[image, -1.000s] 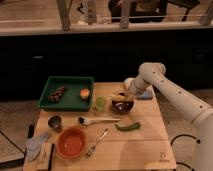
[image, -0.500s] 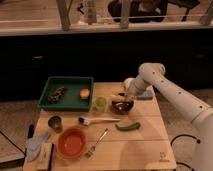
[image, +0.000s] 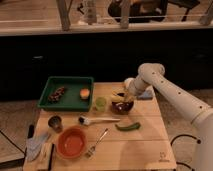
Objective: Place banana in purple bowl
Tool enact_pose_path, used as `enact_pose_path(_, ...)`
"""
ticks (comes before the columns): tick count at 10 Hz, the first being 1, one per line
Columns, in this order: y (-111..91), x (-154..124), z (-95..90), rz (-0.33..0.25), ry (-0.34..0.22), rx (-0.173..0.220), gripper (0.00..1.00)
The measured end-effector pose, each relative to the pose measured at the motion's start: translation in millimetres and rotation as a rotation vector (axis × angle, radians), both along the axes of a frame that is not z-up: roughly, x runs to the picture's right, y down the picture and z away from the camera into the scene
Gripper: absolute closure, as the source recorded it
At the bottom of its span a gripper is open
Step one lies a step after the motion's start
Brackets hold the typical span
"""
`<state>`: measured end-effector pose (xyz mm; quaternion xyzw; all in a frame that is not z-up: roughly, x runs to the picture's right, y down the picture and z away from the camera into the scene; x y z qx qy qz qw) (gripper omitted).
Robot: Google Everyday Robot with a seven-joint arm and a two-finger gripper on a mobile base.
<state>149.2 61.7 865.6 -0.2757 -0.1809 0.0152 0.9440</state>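
Banana over purple bowl, claw there

A light wooden table stands on a dull brownish floor, in front of a long dark wall panel. Above the panel runs a pale ledge with slanted metal posts, dimly and warmly lit. The gripper hangs over the table's far right part.
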Motion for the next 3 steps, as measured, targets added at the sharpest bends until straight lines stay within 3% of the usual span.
enact_pose_path(3,2.3,1.2,-0.7,0.002,-0.001,-0.002,0.96)
